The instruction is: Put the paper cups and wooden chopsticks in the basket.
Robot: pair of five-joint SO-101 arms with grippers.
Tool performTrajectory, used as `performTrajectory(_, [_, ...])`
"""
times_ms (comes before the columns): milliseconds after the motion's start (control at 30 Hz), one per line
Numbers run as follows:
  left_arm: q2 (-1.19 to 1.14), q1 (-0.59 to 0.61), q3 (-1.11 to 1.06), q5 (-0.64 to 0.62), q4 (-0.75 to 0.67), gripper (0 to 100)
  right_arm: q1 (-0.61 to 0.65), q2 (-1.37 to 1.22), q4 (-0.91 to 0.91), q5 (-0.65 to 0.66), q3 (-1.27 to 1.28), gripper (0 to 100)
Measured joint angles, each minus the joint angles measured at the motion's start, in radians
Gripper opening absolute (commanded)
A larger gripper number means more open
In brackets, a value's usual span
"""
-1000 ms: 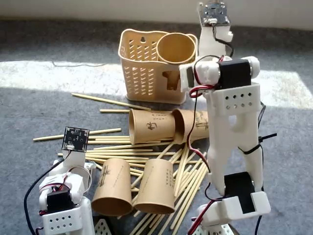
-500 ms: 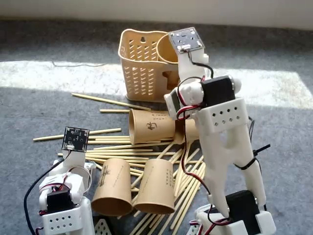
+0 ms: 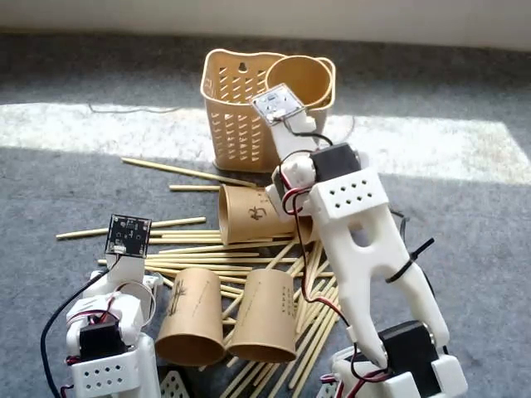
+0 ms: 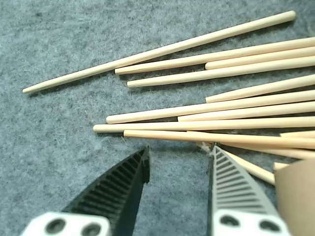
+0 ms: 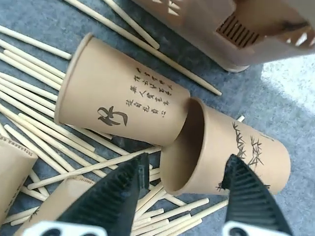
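Far across the grey surface (image 3: 473,249) the basket (image 3: 236,112) stands upright. One paper cup (image 3: 299,79) sits upright inside it, its rim poking above the basket's rim. Loose chopsticks (image 3: 187,172) are scattered over the surface between the basket and the arms, with four more cups lying on their sides among them.

The calligraphy cup (image 3: 253,214) lies just in front of the basket. The bamboo-print cup (image 5: 236,147) lies next to it, its open mouth against the calligraphy cup's base. Nearer the arms, the first front cup (image 3: 192,319) and the second front cup (image 3: 267,319) lie side by side, touching, on top of chopsticks. The first sits just beside the left arm (image 3: 108,332).

The right arm (image 3: 357,224) leans in over the two cups by the basket. The right pincer (image 5: 187,160) is spread wide and holds nothing. It hangs over the spot where the bamboo-print cup's mouth meets the calligraphy cup. Contact with either cup can't be judged.

The left pincer (image 4: 179,150) is also apart and empty, with one black finger and one grey. It sits low over the bare grey surface, tips just short of the nearest chopstick ends. A bit of brown cup wall shows close beside the grey finger.
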State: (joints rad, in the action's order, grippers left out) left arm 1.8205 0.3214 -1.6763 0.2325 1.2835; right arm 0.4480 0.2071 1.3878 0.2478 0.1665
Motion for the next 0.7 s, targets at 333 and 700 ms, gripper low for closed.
performTrajectory(333, [0.000,0.000,0.000,0.000,0.000,19,-0.038,-0.002,-0.097,0.109,0.106,24.2])
performTrajectory(700, [0.000,0.000,0.000,0.000,0.000,19,-0.127,-0.002,-0.215,0.186,0.235,24.1])
